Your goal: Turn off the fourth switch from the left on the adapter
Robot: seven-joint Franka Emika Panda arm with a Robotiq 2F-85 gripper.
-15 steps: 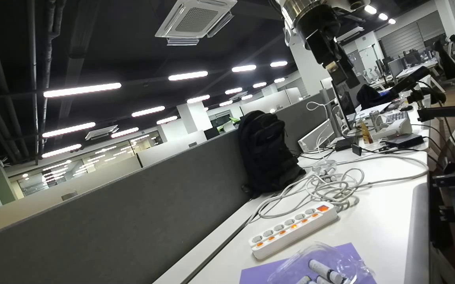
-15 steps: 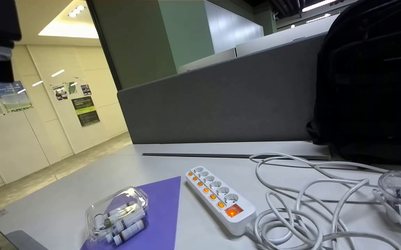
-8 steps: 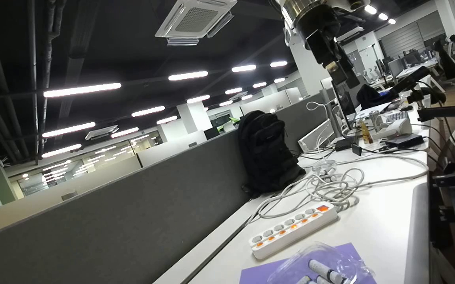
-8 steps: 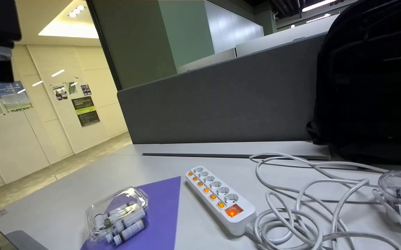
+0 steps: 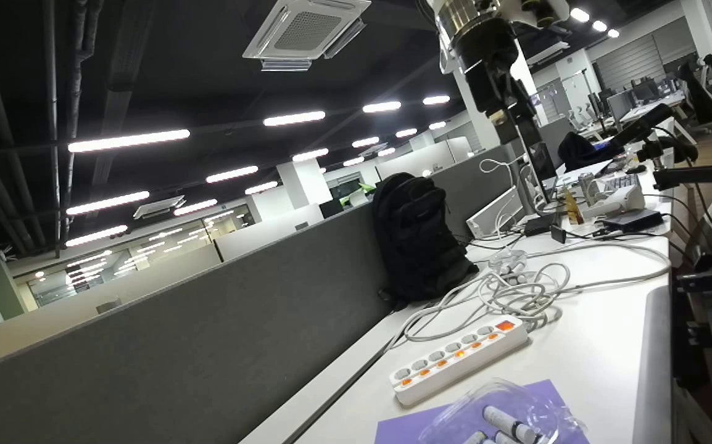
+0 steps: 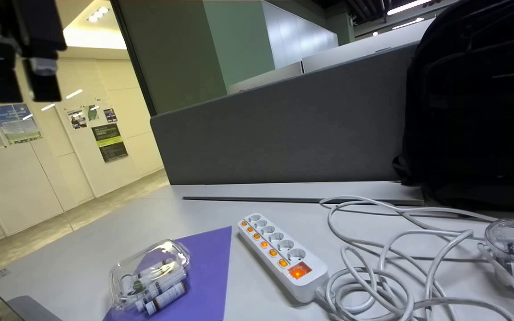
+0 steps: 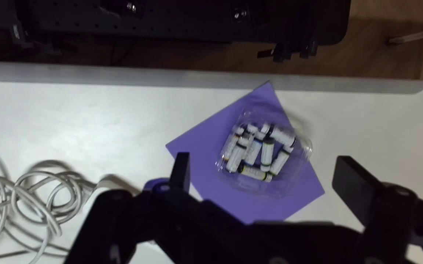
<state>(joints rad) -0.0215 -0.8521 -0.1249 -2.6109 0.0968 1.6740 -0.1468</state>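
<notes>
While the tool hangs high over the bench, well above everything lying on it, we see from the wrist view that its two fingers stand wide apart. The adapter lies on the bench in both exterior views, between the long edge along the grey partition and the opposite grey-trimmed edge, and its cord runs into looped white cables. Six small orange switches line it beside six sockets, with a larger orange-red switch at the cord end; in an exterior view the fourth small one from the left glows brightest. Toward the trimmed edge, one corner reaching onto the trim, lies a purple sheet bearing a clear container of small cylinders. Their white labels carry dark print, too small for us to read; one shows yellow. By a corner of the bench we find a small sticker whose marks we cannot make out. Against the partition edge stands a black backpack; whether its thin pale mark is lettering, we cannot tell. Beyond the bench, on a pale wall, we notice a blue poster and a dark one with a yellow-green band, their wording too blurred to read.
</notes>
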